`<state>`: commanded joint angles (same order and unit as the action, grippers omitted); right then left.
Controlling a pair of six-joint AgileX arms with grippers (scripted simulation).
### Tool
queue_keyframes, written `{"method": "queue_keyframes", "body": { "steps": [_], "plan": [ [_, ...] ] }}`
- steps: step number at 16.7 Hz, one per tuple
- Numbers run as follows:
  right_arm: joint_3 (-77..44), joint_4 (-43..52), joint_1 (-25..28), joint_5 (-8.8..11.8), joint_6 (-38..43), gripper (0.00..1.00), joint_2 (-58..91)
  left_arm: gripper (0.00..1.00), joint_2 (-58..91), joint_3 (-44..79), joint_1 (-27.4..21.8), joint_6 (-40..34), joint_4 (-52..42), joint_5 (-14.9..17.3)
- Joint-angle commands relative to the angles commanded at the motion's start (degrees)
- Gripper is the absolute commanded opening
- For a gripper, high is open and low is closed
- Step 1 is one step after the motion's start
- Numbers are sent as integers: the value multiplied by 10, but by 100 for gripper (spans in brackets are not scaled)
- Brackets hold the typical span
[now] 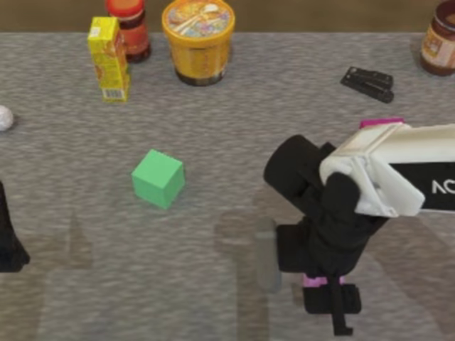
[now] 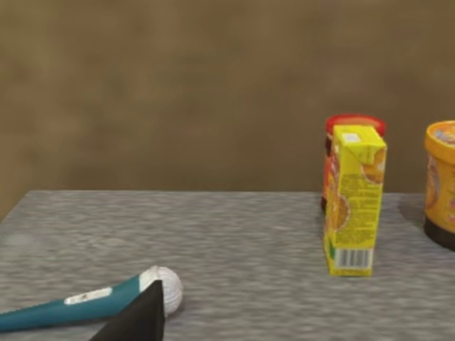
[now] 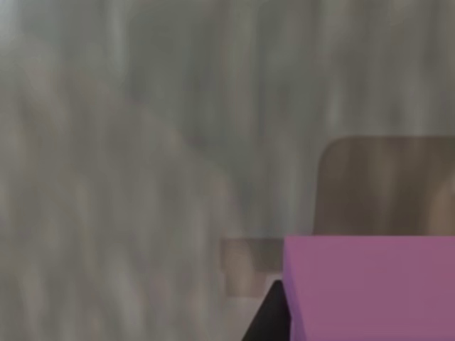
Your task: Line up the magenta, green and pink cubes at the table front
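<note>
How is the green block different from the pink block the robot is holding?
The green cube is green; the pink cube is lilac-pink. The green cube sits free on the table, left of middle; the pink cube is gripped by the right gripper near the front right, mostly hidden. Both are plain cubes. The left arm is at the left edge.

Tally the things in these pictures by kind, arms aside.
Cubes: 3 (green, magenta, pink in the right gripper)
Jars: 2
Tub: 1
Carton: 1
Stapler: 1
Teal-handled tool: 1
Total: 9
Left arm parked at the table's left.
</note>
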<state>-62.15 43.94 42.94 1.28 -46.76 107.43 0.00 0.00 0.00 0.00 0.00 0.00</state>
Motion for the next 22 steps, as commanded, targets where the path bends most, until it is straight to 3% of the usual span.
{"method": "queue_keyframes", "body": {
  "steps": [2, 15, 22],
  "plan": [
    [0, 0, 0, 0, 0, 0, 0, 100, 0, 0, 0, 0, 0, 0],
    [0, 0, 0, 0, 0, 98, 0, 100, 0, 0, 0, 0, 0, 0],
    [0, 0, 0, 0, 0, 100, 0, 100, 0, 0, 0, 0, 0, 0]
  ]
}}
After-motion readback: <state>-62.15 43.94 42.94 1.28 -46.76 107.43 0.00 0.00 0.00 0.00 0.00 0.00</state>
